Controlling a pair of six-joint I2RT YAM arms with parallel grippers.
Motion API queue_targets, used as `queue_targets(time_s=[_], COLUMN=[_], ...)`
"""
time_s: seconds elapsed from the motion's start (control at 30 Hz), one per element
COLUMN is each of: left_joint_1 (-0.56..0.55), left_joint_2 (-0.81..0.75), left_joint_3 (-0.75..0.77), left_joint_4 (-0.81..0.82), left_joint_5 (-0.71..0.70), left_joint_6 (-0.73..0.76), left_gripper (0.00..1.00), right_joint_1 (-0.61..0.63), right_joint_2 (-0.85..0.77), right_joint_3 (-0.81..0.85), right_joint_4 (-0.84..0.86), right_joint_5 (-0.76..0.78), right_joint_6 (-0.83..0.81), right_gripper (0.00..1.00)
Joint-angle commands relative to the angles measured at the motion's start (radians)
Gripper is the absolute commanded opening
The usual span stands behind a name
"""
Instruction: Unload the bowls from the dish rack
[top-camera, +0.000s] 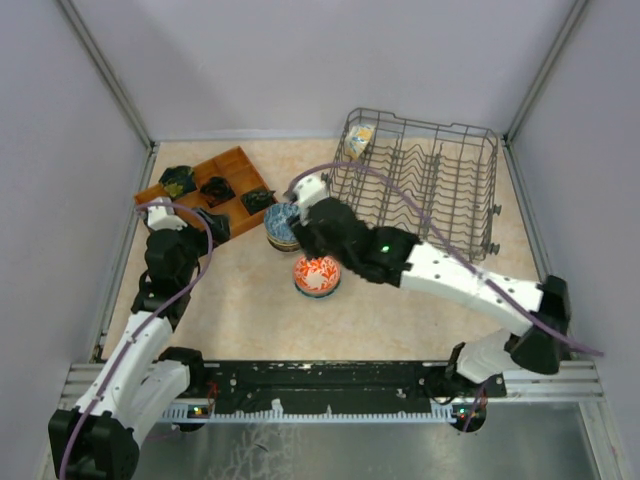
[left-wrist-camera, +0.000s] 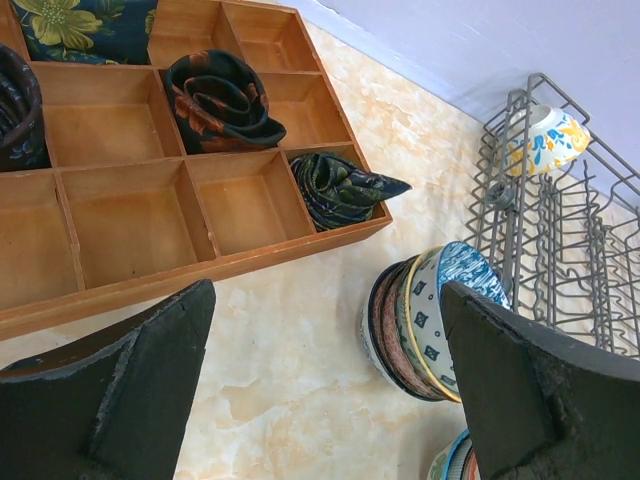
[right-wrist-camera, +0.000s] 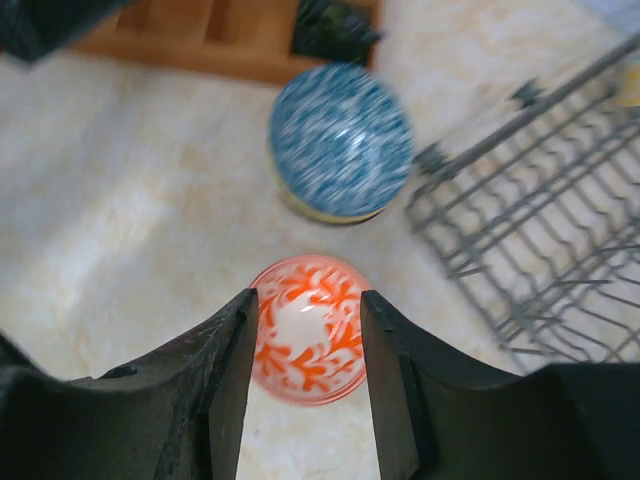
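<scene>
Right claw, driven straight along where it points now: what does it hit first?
The orange bowl. In the wrist view it sits centred below the right claw, whose jaws stand open, nothing showing in between. Gap to it is unclear. The blue stack lies off that line.

No readable text, labels or numbers in any view. The bowls (top-camera: 316, 275) show painted patterns only. Nothing legible on the dish rack (top-camera: 430, 180) or wooden tray (left-wrist-camera: 200, 275).

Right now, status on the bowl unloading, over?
Both grippers open, empty: left gripper near the wooden tray, right gripper over the orange bowl on the table. Yellow-blue bowl still in the dish rack, far corner. Nothing blocking it.
</scene>
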Motion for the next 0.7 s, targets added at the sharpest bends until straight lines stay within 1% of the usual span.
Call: queue_targets(time_s=[0.0, 0.03, 0.1, 0.17, 0.23, 0.37, 0.47, 0.6, 0.67], left_joint_1=[0.006, 0.007, 0.006, 0.007, 0.007, 0.007, 0.007, 0.007, 0.007], left_joint_2=[-0.020, -0.023, -0.030, -0.041, -0.053, -0.069, -0.070, -0.067, -0.061], left_joint_3=[0.007, 0.004, -0.006, -0.021, -0.041, -0.079, -0.090, -0.108, -0.119], left_joint_4=[0.007, 0.010, 0.020, 0.036, 0.067, 0.115, 0.135, 0.172, 0.195], left_joint_5=[-0.013, -0.014, -0.016, -0.017, -0.016, -0.027, -0.047, -0.059, -0.060], left_joint_6=[0.002, 0.001, -0.003, -0.015, -0.026, -0.033, -0.034, -0.042, -0.047], left_gripper=[1.00, 0.99, 0.99, 0.99, 0.99, 0.99, 0.99, 0.99, 0.99], right_joint_1=[-0.216, -0.304, -0.437, -0.559, -0.648, -0.786, -0.864, -0.939, -0.964], right_joint_2=[-0.180, -0.215, -0.244, -0.238, -0.200, -0.069, 0.056, 0.242, 0.338], right_joint_3=[-0.097, -0.128, -0.184, -0.214, -0.218, -0.188, -0.151, -0.090, -0.046], right_joint_4=[0.287, 0.345, 0.484, 0.582, 0.653, 0.785, 0.877, 1.006, 1.043], right_joint_5=[-0.067, -0.124, -0.229, -0.326, -0.385, -0.518, -0.613, -0.716, -0.749], right_joint_6=[-0.003, 0.012, 0.042, 0.085, 0.115, 0.203, 0.278, 0.378, 0.404], right_gripper=[0.46, 0.46, 0.48, 0.48, 0.49, 0.49, 0.50, 0.51, 0.53])
